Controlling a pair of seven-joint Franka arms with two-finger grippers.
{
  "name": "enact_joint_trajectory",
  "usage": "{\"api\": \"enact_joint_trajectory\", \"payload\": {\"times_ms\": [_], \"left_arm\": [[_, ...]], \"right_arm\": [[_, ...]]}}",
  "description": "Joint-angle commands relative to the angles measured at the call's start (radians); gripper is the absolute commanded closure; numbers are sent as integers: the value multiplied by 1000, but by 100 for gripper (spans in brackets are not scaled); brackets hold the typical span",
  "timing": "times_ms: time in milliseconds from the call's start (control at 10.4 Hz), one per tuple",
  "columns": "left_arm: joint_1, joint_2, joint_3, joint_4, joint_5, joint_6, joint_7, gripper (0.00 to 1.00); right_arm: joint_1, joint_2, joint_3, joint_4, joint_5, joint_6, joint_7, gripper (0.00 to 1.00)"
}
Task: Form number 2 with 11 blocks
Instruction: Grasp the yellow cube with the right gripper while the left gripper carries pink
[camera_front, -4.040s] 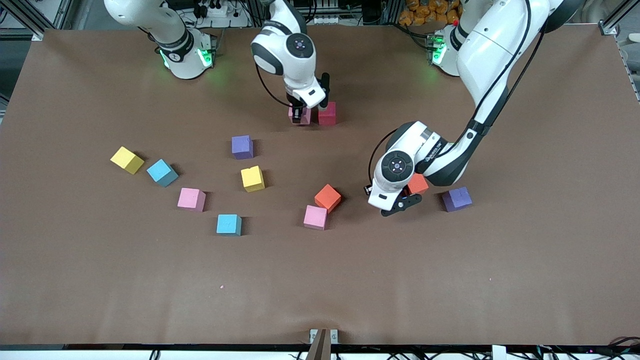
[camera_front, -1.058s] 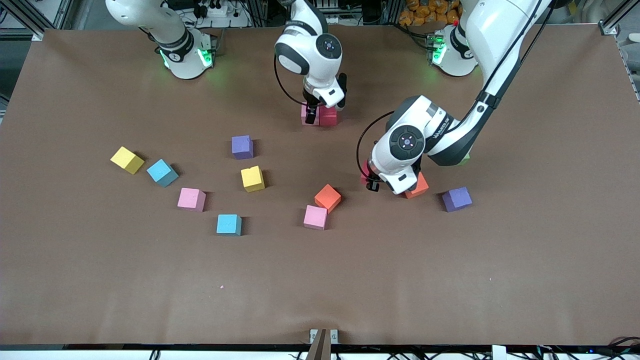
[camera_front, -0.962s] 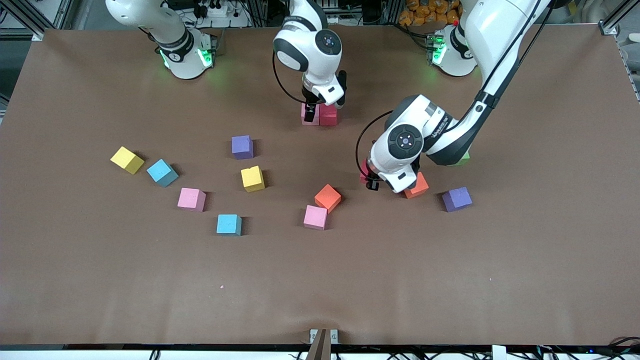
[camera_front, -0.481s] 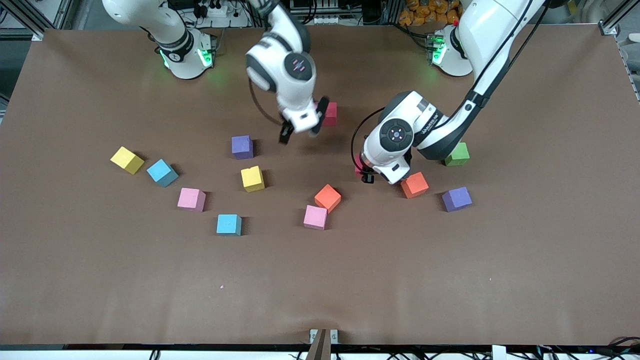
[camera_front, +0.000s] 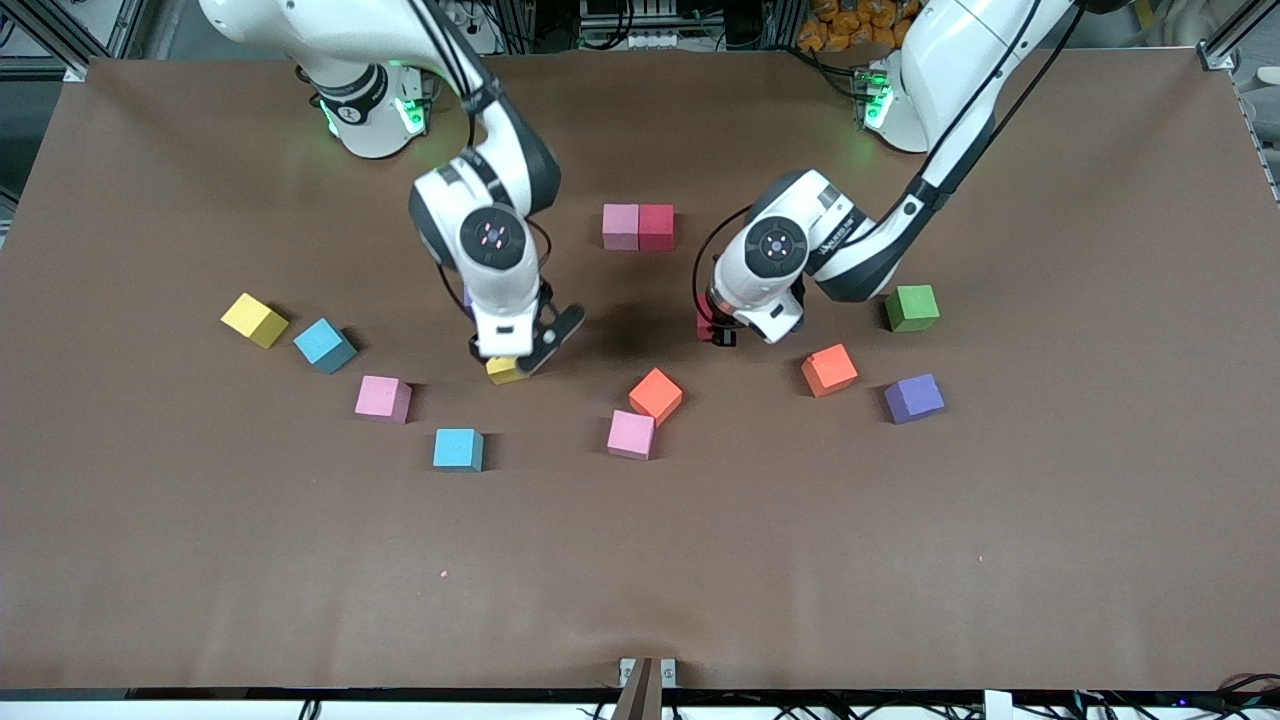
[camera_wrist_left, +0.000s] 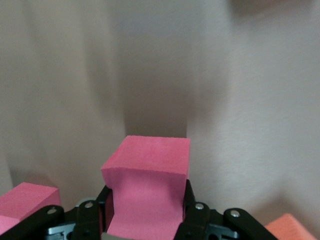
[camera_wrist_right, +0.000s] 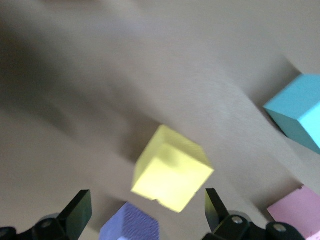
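A pink block (camera_front: 620, 226) and a red block (camera_front: 656, 226) sit side by side near the robots' bases. My left gripper (camera_front: 715, 333) hangs over bare table between that pair and the orange blocks, shut on a red block (camera_wrist_left: 150, 170). My right gripper (camera_front: 520, 350) is open, low over a yellow block (camera_front: 505, 372), which lies between its fingers (camera_wrist_right: 80, 207) in the right wrist view as the yellow block (camera_wrist_right: 172, 175). A purple block (camera_wrist_right: 130, 225) lies right beside it, hidden by the arm in the front view.
Loose blocks lie nearer the front camera: yellow (camera_front: 254, 320), blue (camera_front: 324, 345), pink (camera_front: 383, 398), blue (camera_front: 458, 449), orange (camera_front: 656, 395), pink (camera_front: 631, 434), orange (camera_front: 829, 369), purple (camera_front: 913, 397). A green cube (camera_front: 911, 307) sits beside the left arm's elbow.
My right gripper left the pink and red pair and swung down over the yellow block. My left gripper carried the red block away from the orange block, toward the pair.
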Motion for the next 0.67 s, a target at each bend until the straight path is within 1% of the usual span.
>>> {"api": "enact_joint_trajectory", "payload": {"times_ms": [0, 192, 289, 385, 481, 577], "left_arm": [[-4, -51, -29, -89, -18, 32, -57, 76], [-4, -99, -42, -176, -12, 75, -68, 77], [-4, -113, -53, -211, -13, 107, -70, 77], [-4, -118, -75, -235, -13, 124, -88, 77], [-4, -138, -82, -268, -13, 153, -109, 77], [-4, -150, -102, -293, -13, 170, -131, 77]], "right_arm": [[-62, 72, 13, 56, 2, 37, 140, 0], [-65, 109, 15, 56, 13, 63, 267, 0], [-73, 118, 15, 56, 55, 66, 315, 0], [-78, 121, 15, 53, 136, 67, 321, 0], [-76, 120, 15, 51, 184, 65, 321, 0], [-76, 120, 15, 48, 188, 65, 321, 0]]}}
